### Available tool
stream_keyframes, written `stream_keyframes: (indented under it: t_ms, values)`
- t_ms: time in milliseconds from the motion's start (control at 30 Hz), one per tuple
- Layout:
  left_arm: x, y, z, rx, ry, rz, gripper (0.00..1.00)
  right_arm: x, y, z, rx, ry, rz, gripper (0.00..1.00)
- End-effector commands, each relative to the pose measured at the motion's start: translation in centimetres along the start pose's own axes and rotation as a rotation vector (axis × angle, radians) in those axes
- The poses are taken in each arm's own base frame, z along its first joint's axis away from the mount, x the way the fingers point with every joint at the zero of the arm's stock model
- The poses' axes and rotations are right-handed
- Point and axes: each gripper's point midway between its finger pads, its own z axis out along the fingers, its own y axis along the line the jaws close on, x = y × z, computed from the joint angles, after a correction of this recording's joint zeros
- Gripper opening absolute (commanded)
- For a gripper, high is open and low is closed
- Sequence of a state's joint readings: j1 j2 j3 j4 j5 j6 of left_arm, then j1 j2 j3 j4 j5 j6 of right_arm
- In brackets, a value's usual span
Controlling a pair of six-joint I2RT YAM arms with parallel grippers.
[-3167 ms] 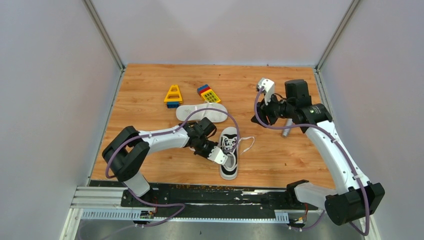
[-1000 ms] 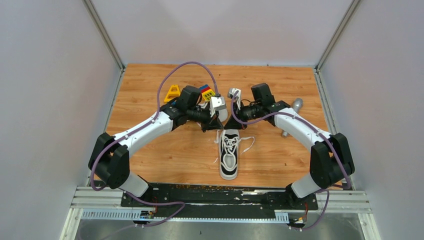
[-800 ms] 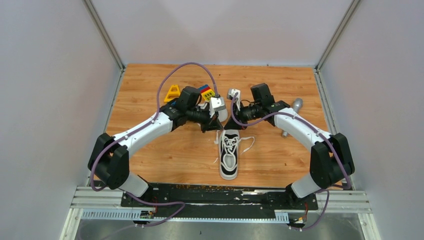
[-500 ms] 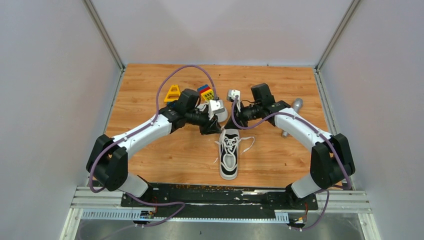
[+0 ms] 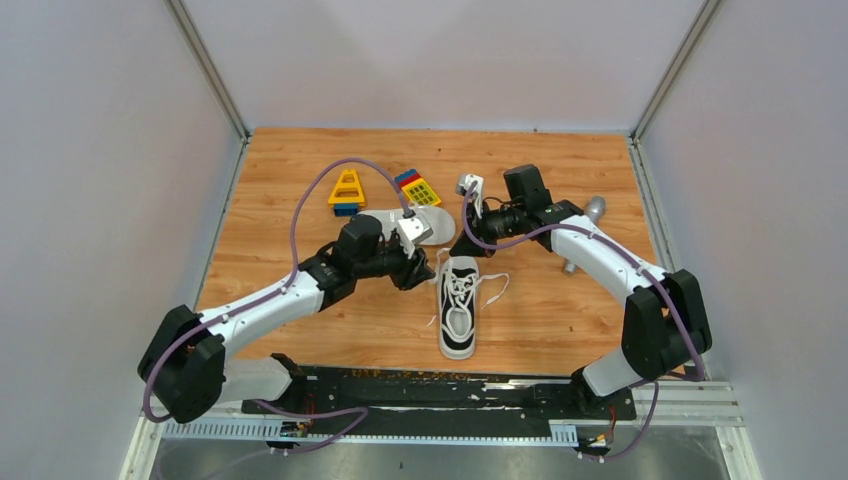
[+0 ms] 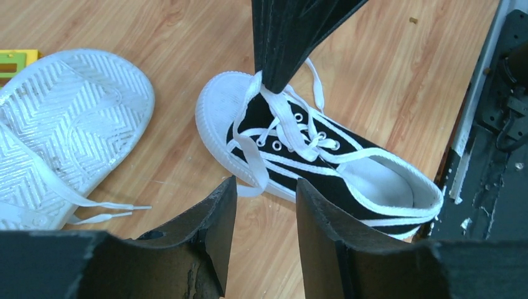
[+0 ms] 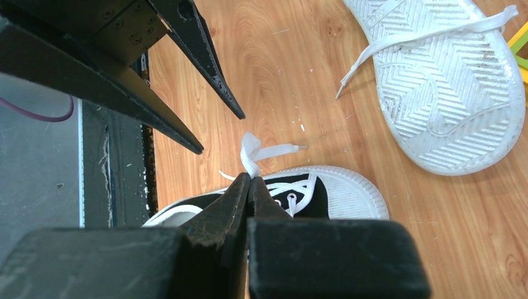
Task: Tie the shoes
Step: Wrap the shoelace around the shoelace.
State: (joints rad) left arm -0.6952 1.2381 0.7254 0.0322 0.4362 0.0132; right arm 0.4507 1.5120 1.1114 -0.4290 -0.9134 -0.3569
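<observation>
The white lace (image 7: pixel 258 151) of the black canvas sneaker (image 5: pixel 458 318) centred on the wooden table (image 5: pixel 290 190) is pinched by the right gripper (image 7: pixel 249 179), stretched in from 3 o'clock; the left gripper (image 6: pixel 261 190) is held parted, empty, at the sneaker's 10 o'clock.

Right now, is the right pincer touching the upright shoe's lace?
Touching. The left wrist view shows the right pincer shut on the white lace, just above the front of the upright shoe.
</observation>
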Motion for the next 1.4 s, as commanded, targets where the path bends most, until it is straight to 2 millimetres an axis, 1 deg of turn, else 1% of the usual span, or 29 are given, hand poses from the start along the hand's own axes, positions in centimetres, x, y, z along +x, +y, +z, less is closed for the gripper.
stream_keyframes:
  t_ms: [0, 100, 200, 333, 533, 633, 733, 833, 967, 1133, 1300, 1367]
  values:
    - [-3.6, 1.1, 0.7, -0.083, -0.141, 0.008, 0.48, -1.4, 0.6, -0.7, 0.020, -0.032, 0.030, 0.00]
    - [-4.0, 0.1, 1.9, -0.042, -0.145, 0.011, 0.48, -1.5, 0.4, -0.7, 0.030, -0.033, 0.067, 0.00]
    - [-4.1, -0.5, 3.2, -0.024, -0.158, 0.001, 0.48, -1.4, 0.1, -0.6, 0.054, -0.035, 0.101, 0.00]
    - [-4.0, -1.5, 4.3, 0.015, -0.169, -0.003, 0.49, -1.4, -0.2, -0.6, 0.071, -0.040, 0.134, 0.00]
    - [-3.4, -2.1, 5.3, 0.050, -0.153, -0.016, 0.46, -1.6, -0.8, -0.8, 0.090, -0.052, 0.171, 0.00]
    - [-3.3, -2.6, 5.5, 0.077, -0.149, -0.024, 0.42, -1.8, -1.1, -0.8, 0.102, -0.058, 0.187, 0.00]
    - [-2.8, -2.6, 5.7, 0.081, -0.135, -0.031, 0.39, -1.8, -1.3, -0.9, 0.108, -0.065, 0.200, 0.00]
    - [-2.0, -2.3, 5.9, 0.068, -0.115, -0.033, 0.34, -1.9, -1.3, -1.1, 0.111, -0.070, 0.216, 0.00]
    - [-1.2, -2.0, 6.3, 0.053, -0.101, -0.035, 0.33, -1.8, -1.4, -1.2, 0.116, -0.075, 0.232, 0.00]
    - [-1.3, -1.7, 6.8, 0.049, -0.109, -0.038, 0.33, -1.6, -1.4, -1.3, 0.121, -0.076, 0.251, 0.00]
    - [-0.6, -2.0, 7.4, 0.072, -0.089, -0.051, 0.26, -1.6, -1.5, -1.3, 0.125, -0.080, 0.263, 0.00]
    - [-0.2, -2.0, 7.5, 0.076, -0.082, -0.055, 0.19, -1.6, -1.6, -1.4, 0.128, -0.081, 0.268, 0.00]
